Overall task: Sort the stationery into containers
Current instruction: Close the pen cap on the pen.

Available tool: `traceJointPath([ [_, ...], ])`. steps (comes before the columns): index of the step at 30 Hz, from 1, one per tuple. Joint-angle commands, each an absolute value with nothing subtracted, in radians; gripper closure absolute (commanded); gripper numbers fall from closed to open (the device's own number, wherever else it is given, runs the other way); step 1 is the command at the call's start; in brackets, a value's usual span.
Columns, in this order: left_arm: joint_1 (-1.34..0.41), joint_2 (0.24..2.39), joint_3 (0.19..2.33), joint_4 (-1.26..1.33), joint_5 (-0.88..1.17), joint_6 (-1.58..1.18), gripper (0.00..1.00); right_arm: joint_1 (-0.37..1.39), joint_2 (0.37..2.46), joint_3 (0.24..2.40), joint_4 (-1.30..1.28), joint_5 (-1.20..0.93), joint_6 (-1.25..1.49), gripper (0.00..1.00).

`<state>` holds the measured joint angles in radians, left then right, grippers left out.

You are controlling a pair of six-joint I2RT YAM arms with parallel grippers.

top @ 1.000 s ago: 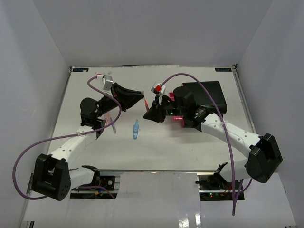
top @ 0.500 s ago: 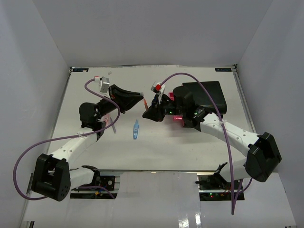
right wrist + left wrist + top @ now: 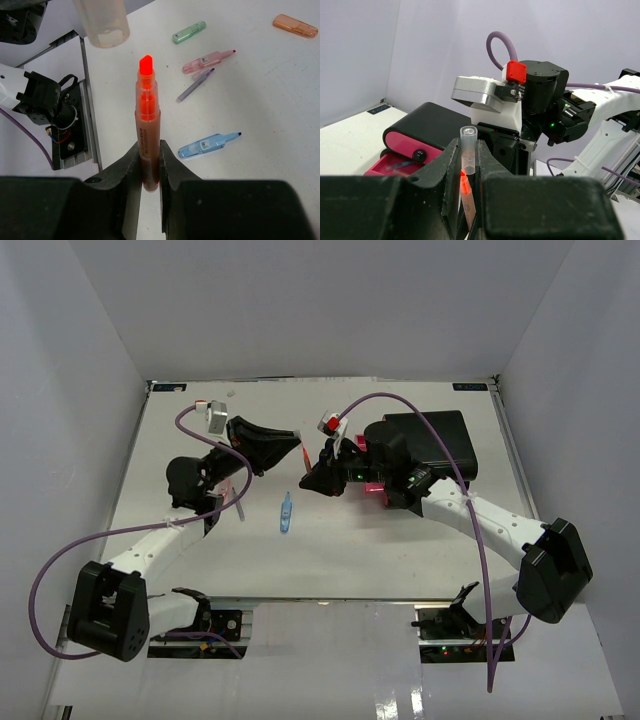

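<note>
My right gripper (image 3: 149,150) is shut on an orange highlighter (image 3: 147,130), which stands uncapped with its tip out. My left gripper (image 3: 468,150) is shut on a clear cap (image 3: 469,147). In the right wrist view the cap (image 3: 102,22) hangs just beyond the tip with a small gap between them. From above, the two grippers (image 3: 296,437) (image 3: 312,476) face each other over the table, left of the black cabinet (image 3: 430,440). Its lower pink drawer (image 3: 390,165) stands open. A light-blue piece (image 3: 286,512) lies on the table below the grippers.
Loose on the table in the right wrist view are a green highlighter (image 3: 189,32), a pink one (image 3: 207,61), a thin grey-purple pen (image 3: 195,85), the light-blue piece (image 3: 209,145) and an orange item (image 3: 295,25). White walls enclose the table.
The left wrist has shifted slightly and the right gripper has edged a little toward the left one. Both grips are unchanged.
</note>
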<state>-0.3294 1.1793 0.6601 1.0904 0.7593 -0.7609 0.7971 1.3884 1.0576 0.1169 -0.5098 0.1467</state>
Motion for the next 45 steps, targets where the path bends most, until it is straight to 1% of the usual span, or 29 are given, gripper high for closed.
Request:
traceJointPath([
  [1,-0.333,1.184,0.65,1.12,0.744,-0.762,0.93,0.802,1.384,1.088,0.181,-0.534,0.15,0.92],
  [21,-0.35,1.2,0.652,1.108,0.755,-0.755,0.92,0.802,1.379,1.098,0.187,-0.532,0.144,0.92],
  [35,-0.367,1.197,0.641,1.089,0.761,-0.77,0.92,0.802,1.344,1.075,0.258,-0.52,0.16,0.92],
  [45,-0.365,1.167,0.67,0.956,0.779,-0.713,0.93,0.804,1.312,1.065,0.258,-0.506,0.155,0.92],
])
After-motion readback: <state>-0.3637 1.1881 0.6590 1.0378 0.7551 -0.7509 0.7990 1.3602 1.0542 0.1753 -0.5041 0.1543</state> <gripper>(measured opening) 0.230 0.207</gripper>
